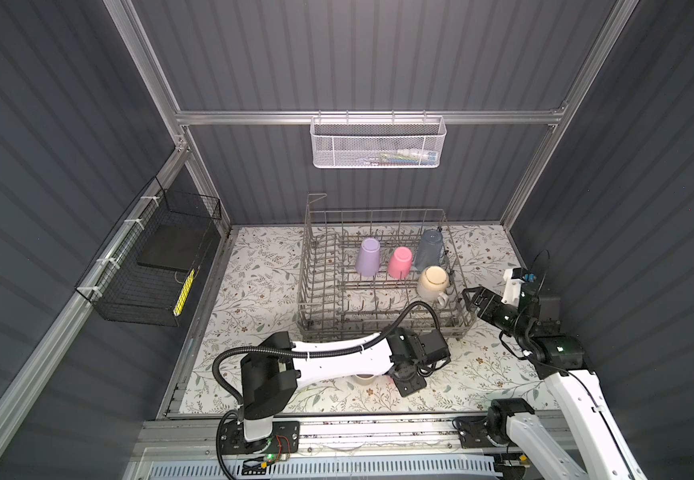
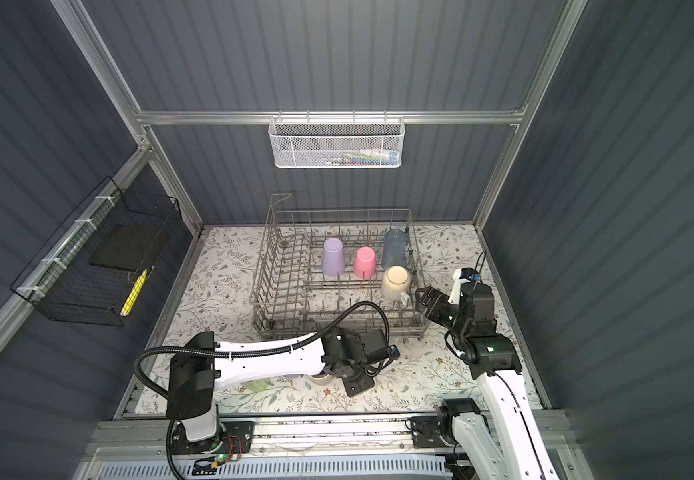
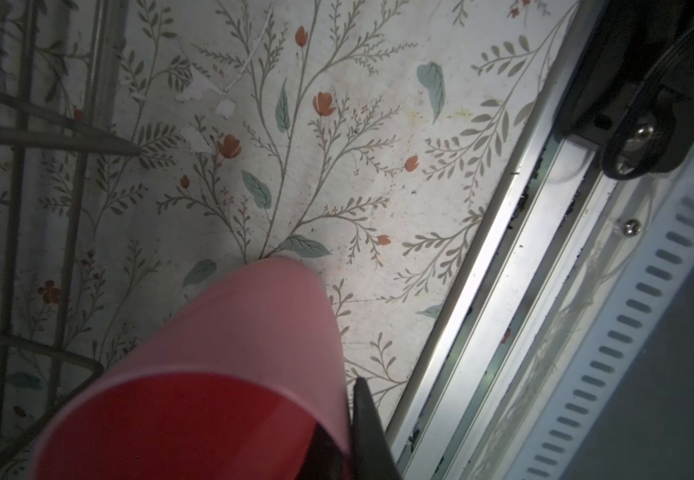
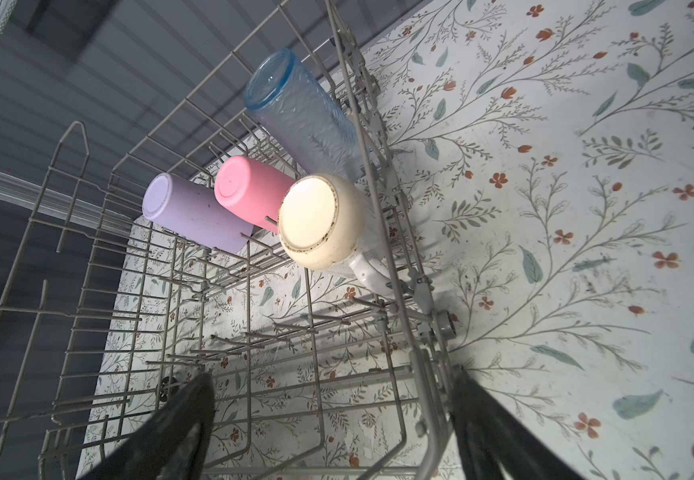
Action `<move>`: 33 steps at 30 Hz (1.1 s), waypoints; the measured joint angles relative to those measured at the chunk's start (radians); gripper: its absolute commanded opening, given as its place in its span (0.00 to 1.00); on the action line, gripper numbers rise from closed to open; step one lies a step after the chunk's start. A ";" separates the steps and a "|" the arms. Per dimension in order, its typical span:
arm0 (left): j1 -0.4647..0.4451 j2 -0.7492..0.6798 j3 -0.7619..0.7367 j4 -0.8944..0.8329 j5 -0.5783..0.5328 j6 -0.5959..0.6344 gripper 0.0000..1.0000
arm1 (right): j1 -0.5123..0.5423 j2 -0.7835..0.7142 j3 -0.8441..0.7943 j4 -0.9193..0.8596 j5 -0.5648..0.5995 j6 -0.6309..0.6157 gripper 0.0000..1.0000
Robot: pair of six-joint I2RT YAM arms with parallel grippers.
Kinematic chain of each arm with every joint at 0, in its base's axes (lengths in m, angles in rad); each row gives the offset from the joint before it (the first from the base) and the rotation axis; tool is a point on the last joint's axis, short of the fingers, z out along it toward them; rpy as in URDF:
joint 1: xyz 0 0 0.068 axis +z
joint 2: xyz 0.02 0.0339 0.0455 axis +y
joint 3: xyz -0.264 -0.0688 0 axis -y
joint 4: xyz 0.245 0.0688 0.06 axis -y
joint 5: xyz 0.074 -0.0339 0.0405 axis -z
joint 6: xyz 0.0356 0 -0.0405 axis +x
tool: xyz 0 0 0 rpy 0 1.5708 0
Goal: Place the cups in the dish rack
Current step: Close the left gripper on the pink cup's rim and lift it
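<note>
The left gripper (image 3: 349, 432) is pressed shut on the pink cup (image 3: 229, 345), with one dark finger (image 3: 368, 419) outside the rim and what looks like its mate just inside the mouth, so it pinches the thin wall rather than spanning the body; in the wrist view the cup's base points down toward the floral mat (image 3: 378, 124) just in front of the dish rack (image 1: 320, 286), though I cannot tell whether it is clear of the mat, and in both top views the arm hides most of it; I'd judge the cup light, thin plastic, smooth and a little springy; a rim pinch should carry it easily but lets it swing or twist, and too hard a squeeze could flex the wall; nothing about it looks breakable; turned mouth-down over the tines it should sit like the four already loaded, the lilac cup (image 1: 368, 257), the racked pink cup (image 1: 400, 262), the clear blue cup (image 1: 430, 249) and the cream cup (image 1: 432, 282), which shows a handle, all inverted toward the rack's far and right side; another small cream cup (image 1: 364, 378) sits on the mat just beside the left wrist; the right gripper (image 4: 331, 382) hangs at the rack's near right corner, jaws spread wide with nothing between them.
</note>
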 measured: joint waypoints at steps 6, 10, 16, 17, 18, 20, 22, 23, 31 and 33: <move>0.000 -0.023 0.032 0.000 0.049 0.009 0.00 | -0.001 -0.021 0.000 0.000 -0.019 -0.001 0.91; 0.000 -0.105 0.032 0.012 0.086 0.023 0.00 | -0.005 -0.037 0.000 0.021 -0.098 -0.014 0.97; 0.006 -0.319 0.019 0.136 0.170 0.026 0.00 | -0.005 -0.044 0.001 0.093 -0.290 -0.004 0.99; 0.013 -0.357 0.012 0.164 0.192 0.026 0.00 | -0.005 -0.049 0.001 0.114 -0.325 0.004 0.99; 0.021 -0.393 0.000 0.198 0.220 0.024 0.00 | -0.005 -0.055 0.001 0.143 -0.366 0.019 0.99; 0.053 -0.457 -0.041 0.272 0.279 0.015 0.00 | -0.005 -0.065 -0.002 0.209 -0.444 0.050 0.99; 0.114 -0.524 -0.110 0.358 0.350 -0.009 0.00 | -0.005 -0.072 -0.013 0.285 -0.518 0.090 0.99; 0.153 -0.553 -0.146 0.402 0.383 -0.025 0.00 | -0.005 -0.076 -0.021 0.329 -0.558 0.114 0.99; 0.367 -0.618 -0.309 0.710 0.601 -0.162 0.00 | -0.004 -0.044 -0.062 0.563 -0.776 0.263 0.99; 0.414 -0.618 -0.352 0.808 0.665 -0.218 0.00 | 0.002 -0.025 -0.074 0.607 -0.816 0.297 0.99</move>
